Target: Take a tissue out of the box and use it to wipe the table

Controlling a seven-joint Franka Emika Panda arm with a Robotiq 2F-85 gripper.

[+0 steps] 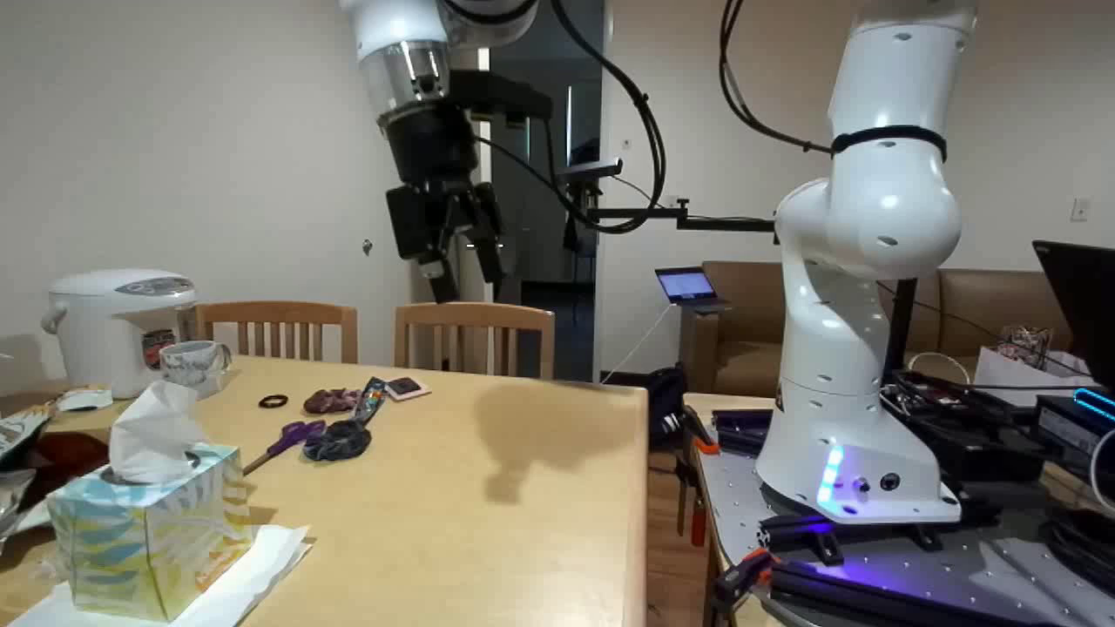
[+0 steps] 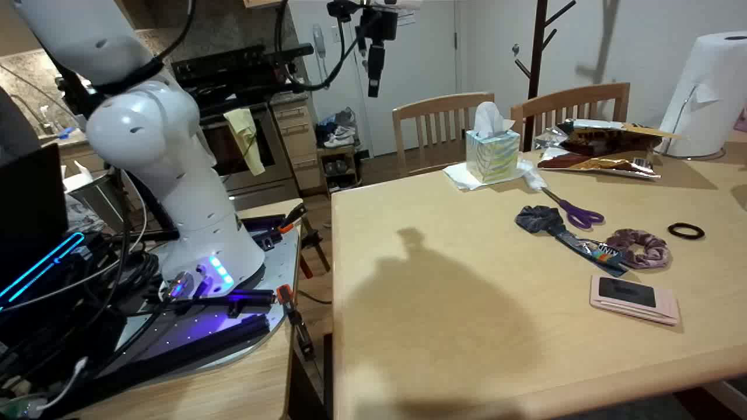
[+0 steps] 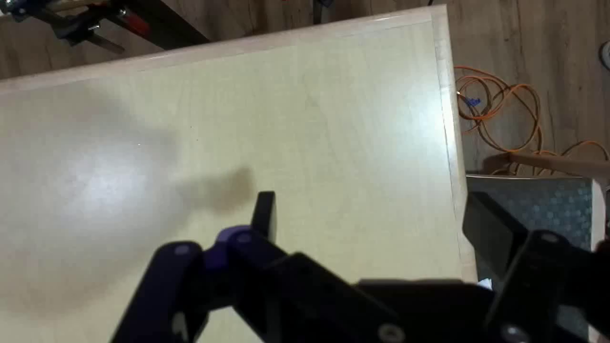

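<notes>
- My gripper (image 1: 470, 283): jaws spread, nothing btwn.
- Tissue (image 1: 155, 431): tuft poking up from box (image 1: 152, 544) top.
- It's well below me & farther from base (image 1: 858, 453); prob. reach out, then dn.

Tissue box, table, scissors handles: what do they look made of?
Tissue box: probably cardboard, printed; crisp edges, leaf-like pattern.
Table: wood or wood-look laminate, smooth, satin; faint grain and soft glare in the wrist view.
Scissors handles: likely plastic, from the even purple color; gloss unclear.
</notes>
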